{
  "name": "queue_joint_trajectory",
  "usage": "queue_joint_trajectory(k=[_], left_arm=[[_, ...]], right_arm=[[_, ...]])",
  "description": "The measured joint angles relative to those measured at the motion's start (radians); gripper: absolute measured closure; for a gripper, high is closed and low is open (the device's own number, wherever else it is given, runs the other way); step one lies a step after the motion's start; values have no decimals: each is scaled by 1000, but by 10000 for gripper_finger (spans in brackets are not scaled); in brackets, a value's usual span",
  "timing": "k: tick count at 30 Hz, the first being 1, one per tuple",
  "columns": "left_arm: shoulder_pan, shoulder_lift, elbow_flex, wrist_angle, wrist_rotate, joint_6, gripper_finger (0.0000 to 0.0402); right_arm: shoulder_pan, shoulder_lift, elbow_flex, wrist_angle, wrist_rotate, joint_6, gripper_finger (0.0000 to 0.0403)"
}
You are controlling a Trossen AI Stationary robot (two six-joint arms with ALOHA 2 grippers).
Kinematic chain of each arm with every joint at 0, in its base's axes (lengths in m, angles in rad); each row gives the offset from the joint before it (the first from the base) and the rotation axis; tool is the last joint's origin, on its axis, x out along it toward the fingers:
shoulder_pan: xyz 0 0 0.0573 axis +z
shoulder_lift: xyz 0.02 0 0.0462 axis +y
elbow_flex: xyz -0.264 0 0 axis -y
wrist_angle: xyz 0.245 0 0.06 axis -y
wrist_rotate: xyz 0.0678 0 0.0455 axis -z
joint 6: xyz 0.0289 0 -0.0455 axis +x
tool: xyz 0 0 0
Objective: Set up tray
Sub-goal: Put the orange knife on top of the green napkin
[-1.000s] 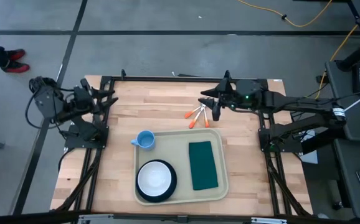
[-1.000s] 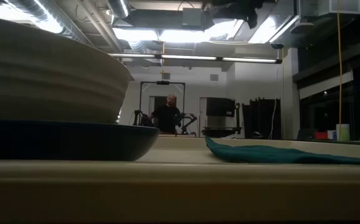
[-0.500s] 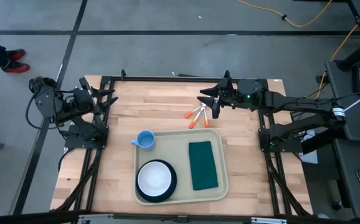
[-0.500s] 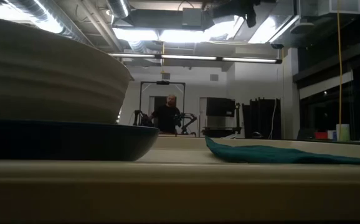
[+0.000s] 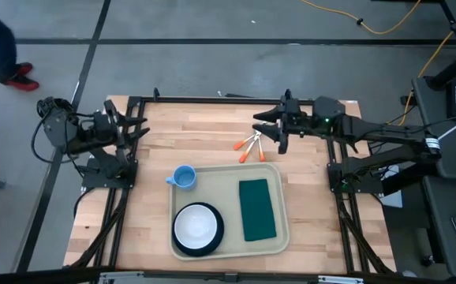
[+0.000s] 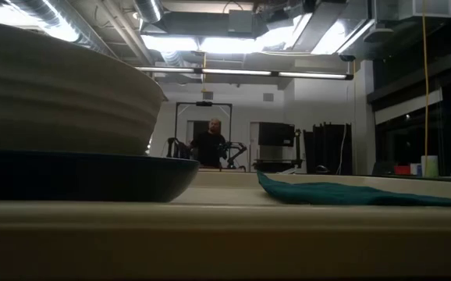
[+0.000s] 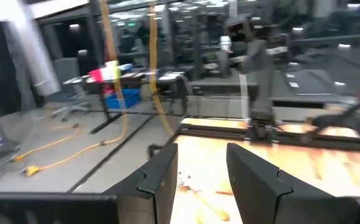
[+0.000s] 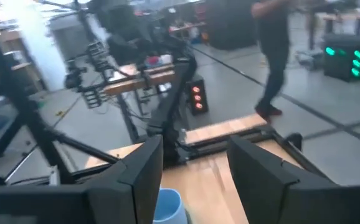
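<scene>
The tray (image 5: 226,207) is seen on the bench (image 5: 149,150), below the right hand (image 5: 274,131) and well apart from the left hand (image 5: 132,129). Both hands are parted, empty. It is judged stiff, light, best gripped at its low rim.

A white bowl (image 5: 196,224) is sitting on a dark round plate (image 5: 197,229), with a dark green napkin (image 5: 256,208) lying flat beside them. A light blue cup (image 5: 184,177) is standing on the tray, near a small cluster of orange-handled utensils (image 5: 248,147). A person (image 6: 208,144) is standing in the room beyond, and a red shoe (image 5: 16,76) is showing on the floor.
</scene>
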Motion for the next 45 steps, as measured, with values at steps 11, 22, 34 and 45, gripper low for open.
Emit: queue_joint_trajectory(k=[11, 22, 34, 45], left_arm=[[0, -90, 1, 207, 245, 242, 307], [16, -119, 0, 273, 227, 343, 331], [25, -119, 0, 352, 821, 101, 332], [25, -48, 0, 587, 1369, 50, 332]], right_arm=[[-17, -9, 0, 58, -122, 12, 219], [-16, -9, 0, 58, -121, 63, 219], [-11, -9, 0, 58, -121, 84, 219], [-11, -9, 0, 64, -121, 81, 219]])
